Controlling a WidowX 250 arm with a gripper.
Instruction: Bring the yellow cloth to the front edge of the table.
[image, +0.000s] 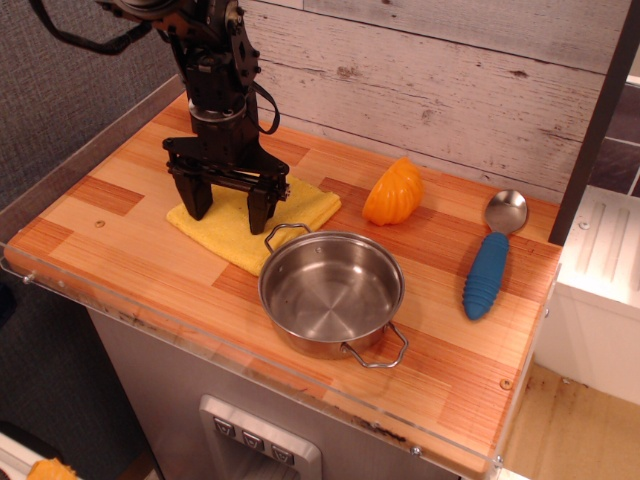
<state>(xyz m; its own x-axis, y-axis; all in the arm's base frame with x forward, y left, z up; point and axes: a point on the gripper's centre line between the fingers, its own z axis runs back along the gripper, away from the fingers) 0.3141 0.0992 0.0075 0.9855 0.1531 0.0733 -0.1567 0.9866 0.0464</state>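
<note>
Yellow cloth (243, 231): rear middle hidden behind gripper (229, 207); contact with fingertips (258, 219) unclear. Arm cut off by top edge. Table (130, 250) right front corner cut by bottom edge.

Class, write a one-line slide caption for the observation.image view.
Open gripper poised over the yellow cloth on the table, beside a steel pot, orange lump and blue-handled spoon.
</note>
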